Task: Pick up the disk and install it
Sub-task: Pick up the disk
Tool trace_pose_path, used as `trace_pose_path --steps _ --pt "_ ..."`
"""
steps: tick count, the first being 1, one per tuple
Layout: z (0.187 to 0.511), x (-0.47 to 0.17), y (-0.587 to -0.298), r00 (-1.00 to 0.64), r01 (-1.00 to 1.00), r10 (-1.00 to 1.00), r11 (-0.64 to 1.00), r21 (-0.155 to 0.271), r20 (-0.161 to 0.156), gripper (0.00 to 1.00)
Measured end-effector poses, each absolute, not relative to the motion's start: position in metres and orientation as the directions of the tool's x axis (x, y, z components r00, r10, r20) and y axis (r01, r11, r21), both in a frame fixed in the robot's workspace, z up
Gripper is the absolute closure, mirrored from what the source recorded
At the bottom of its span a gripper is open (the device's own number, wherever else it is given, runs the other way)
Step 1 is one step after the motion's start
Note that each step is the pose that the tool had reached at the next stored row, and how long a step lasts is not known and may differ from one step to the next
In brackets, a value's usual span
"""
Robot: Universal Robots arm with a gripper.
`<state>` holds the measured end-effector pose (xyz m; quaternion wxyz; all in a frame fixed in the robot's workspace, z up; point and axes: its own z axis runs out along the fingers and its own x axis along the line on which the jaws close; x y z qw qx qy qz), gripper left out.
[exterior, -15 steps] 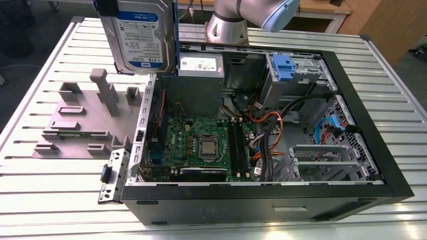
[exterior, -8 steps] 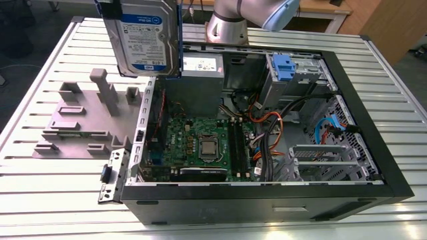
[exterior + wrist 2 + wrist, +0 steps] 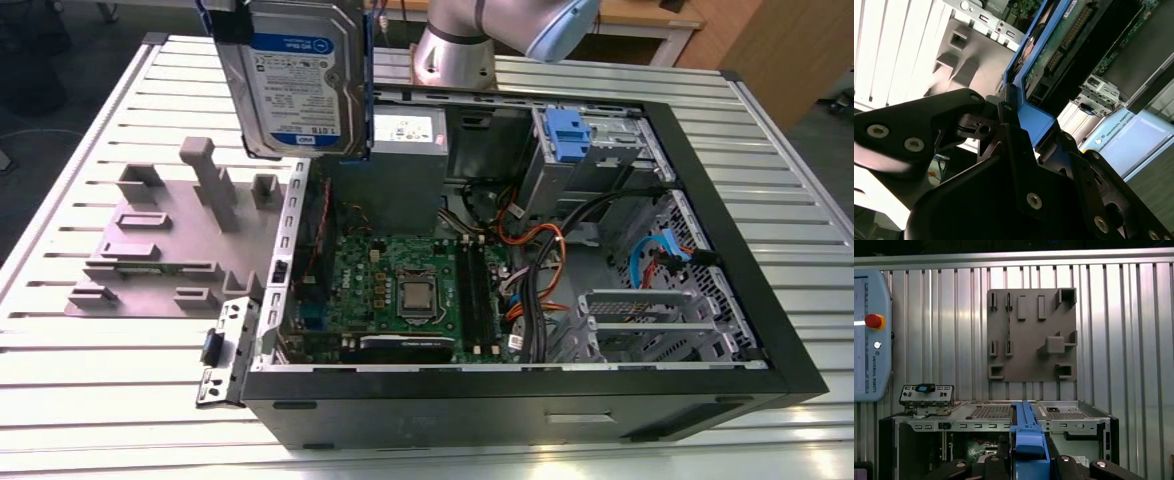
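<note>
The pincer (image 3: 1031, 120) is clamping the blue frame along one edge of the disk (image 3: 300, 80) and holding it upright in the air, well clear of the bench (image 3: 120, 400). The disk is hanging label-out over the line where the grey holder plate (image 3: 160, 250), lying toward the bench edge on the exterior view's left, is meeting the wall of the open computer case (image 3: 534, 280) lying mid-bench.

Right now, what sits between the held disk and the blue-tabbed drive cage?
In the exterior view, the grey metal box with a white sticker sits between the disk and the cage; the disk is raised above both.
</note>
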<state>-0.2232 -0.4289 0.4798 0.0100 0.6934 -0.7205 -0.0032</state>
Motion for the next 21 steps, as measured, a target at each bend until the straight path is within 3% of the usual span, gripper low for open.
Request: trace_pose_path --steps 21 --pt "0.478 -0.19 -0.435 -0.038 -0.999 -0.999 0.039 0.019 0.01 0.63"
